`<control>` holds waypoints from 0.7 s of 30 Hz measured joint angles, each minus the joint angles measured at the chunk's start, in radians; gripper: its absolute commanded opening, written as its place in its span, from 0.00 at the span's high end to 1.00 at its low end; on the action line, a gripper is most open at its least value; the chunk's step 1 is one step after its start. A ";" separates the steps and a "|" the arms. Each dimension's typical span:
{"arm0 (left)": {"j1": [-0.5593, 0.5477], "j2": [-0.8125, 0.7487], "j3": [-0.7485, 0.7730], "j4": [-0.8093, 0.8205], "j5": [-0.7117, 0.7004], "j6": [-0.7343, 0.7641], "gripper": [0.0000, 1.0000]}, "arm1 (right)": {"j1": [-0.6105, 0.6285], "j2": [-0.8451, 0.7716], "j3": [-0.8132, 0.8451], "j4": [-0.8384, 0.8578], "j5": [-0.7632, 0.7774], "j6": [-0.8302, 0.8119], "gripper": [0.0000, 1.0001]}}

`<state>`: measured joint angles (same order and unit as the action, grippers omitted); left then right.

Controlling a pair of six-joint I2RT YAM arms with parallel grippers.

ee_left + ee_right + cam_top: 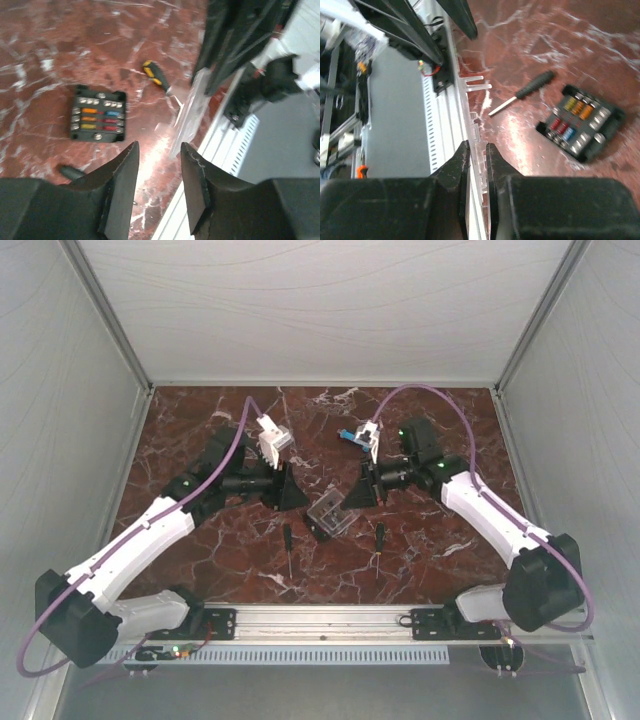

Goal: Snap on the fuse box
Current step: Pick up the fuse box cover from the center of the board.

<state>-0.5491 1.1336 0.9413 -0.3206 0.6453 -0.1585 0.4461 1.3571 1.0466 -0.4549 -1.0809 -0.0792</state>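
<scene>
The fuse box tray [322,530] is black with rows of coloured fuses and lies open on the marble between the arms. It also shows in the left wrist view [98,120] and the right wrist view [581,122]. My right gripper [476,146] is shut on the clear lid [476,120], seen edge-on, and holds it in the air over the tray. The lid also shows in the top view [332,508] and the left wrist view [190,112]. My left gripper [159,147] is open and empty, just left of the tray [297,498].
Two black-handled screwdrivers [287,545] [380,543] lie either side of the tray, near the front. A blue plastic piece [347,436] lies behind the right gripper. The metal rail [320,620] runs along the near edge.
</scene>
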 measured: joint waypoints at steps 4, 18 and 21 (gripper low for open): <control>0.000 0.016 -0.037 0.051 -0.176 -0.060 0.49 | -0.077 -0.065 -0.093 0.074 0.083 0.125 1.00; -0.075 0.470 0.021 0.168 -0.463 -0.160 0.45 | -0.140 -0.254 -0.418 0.333 0.434 0.480 1.00; -0.075 0.529 0.043 0.186 -0.470 -0.166 0.45 | -0.142 -0.260 -0.446 0.363 0.462 0.513 1.00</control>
<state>-0.6239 1.6623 0.9848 -0.1349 0.1753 -0.3248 0.3042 1.0973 0.6010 -0.0921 -0.6189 0.4343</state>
